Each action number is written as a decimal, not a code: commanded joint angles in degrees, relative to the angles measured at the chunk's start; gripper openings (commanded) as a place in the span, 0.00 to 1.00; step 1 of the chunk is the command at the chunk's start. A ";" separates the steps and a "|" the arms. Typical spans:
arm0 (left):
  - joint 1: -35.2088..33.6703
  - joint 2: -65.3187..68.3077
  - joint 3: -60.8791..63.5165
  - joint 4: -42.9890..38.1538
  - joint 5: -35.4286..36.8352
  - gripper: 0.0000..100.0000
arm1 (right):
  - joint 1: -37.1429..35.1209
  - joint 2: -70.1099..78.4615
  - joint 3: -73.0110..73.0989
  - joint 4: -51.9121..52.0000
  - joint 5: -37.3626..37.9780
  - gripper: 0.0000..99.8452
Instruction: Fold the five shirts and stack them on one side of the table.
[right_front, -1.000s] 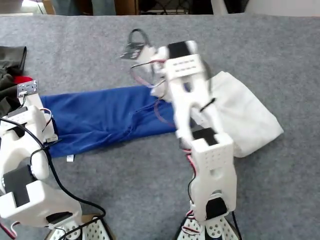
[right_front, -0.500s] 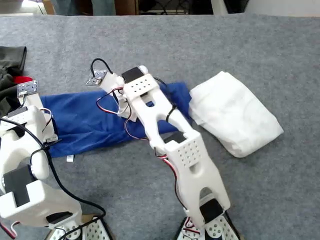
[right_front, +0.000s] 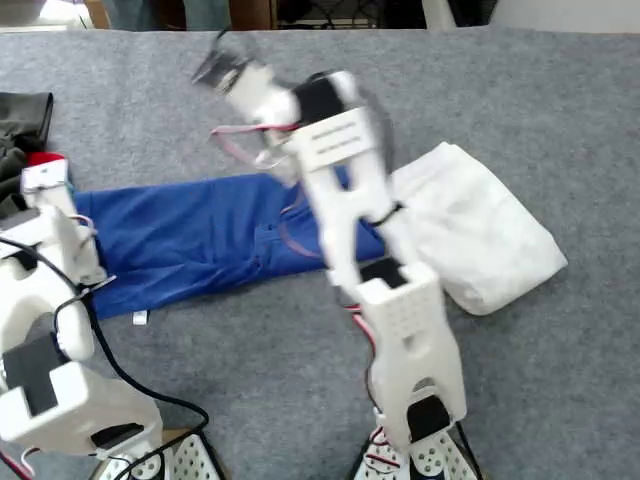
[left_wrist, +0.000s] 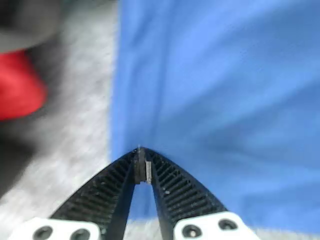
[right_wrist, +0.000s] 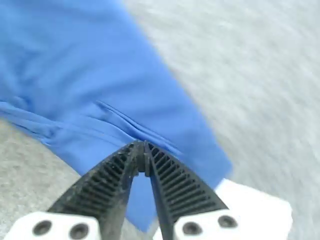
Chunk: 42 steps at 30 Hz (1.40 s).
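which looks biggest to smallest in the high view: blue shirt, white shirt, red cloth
1. blue shirt, partly under an arm
2. white shirt
3. red cloth, mostly hidden, so its full size is unsure

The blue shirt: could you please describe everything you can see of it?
The blue shirt is soft, plain cloth folded into a long band, lying flat across the grey table cover. Creases bunch near its middle, and a small white tag pokes from its near edge. One end lies at the left gripper, whose shut tips sit at the hem; the other end reaches the folded white shirt, under the right arm. Whether those two shirts touch is unclear.
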<state>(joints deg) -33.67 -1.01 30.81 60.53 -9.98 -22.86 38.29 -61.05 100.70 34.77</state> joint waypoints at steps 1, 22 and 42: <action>-2.95 -5.36 -11.30 9.41 -0.70 0.07 | 4.31 -13.41 6.81 0.53 -0.88 0.02; -5.23 23.56 -47.16 25.76 -7.30 0.27 | 3.34 -36.97 85.49 -69.98 -11.25 0.02; -7.43 44.13 -68.00 35.16 -16.97 0.27 | 3.60 -36.44 86.11 -73.49 -13.10 0.02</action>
<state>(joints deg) -40.35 42.42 -33.01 94.55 -27.03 -18.90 4.53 25.27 28.62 21.76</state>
